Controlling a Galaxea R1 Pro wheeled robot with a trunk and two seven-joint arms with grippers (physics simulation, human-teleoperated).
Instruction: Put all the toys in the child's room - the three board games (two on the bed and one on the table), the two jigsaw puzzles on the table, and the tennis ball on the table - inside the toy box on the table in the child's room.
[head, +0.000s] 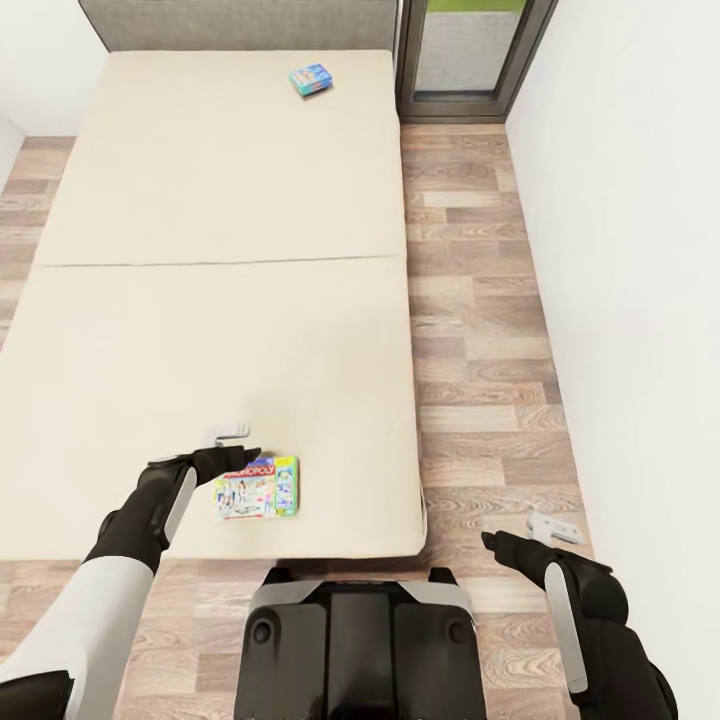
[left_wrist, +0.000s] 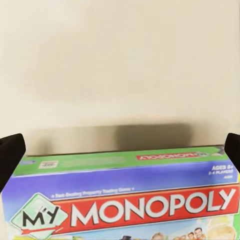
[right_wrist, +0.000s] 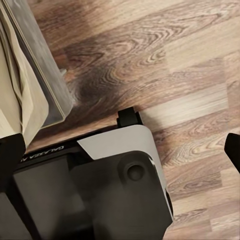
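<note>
On the beige bed (head: 200, 330) lie two board games. A green-edged Monopoly box (head: 256, 487) rests near the foot edge, and a small blue box (head: 311, 79) lies far off near the grey headboard. My left gripper (head: 232, 436) hovers just above the Monopoly box. The left wrist view shows it open, black fingertips (left_wrist: 11, 155) spread wide, the Monopoly box (left_wrist: 125, 200) below them and nothing held. My right gripper (head: 553, 526) hangs open over the plank floor. The table, toy box, jigsaw puzzles and tennis ball are out of view.
Wood plank floor (head: 480, 330) runs along the bed's right side up to a white wall (head: 630, 250). A dark-framed window (head: 470, 55) stands at the far end. My base (right_wrist: 115, 185) is parked at the bed's foot, close to the bed corner (right_wrist: 35, 80).
</note>
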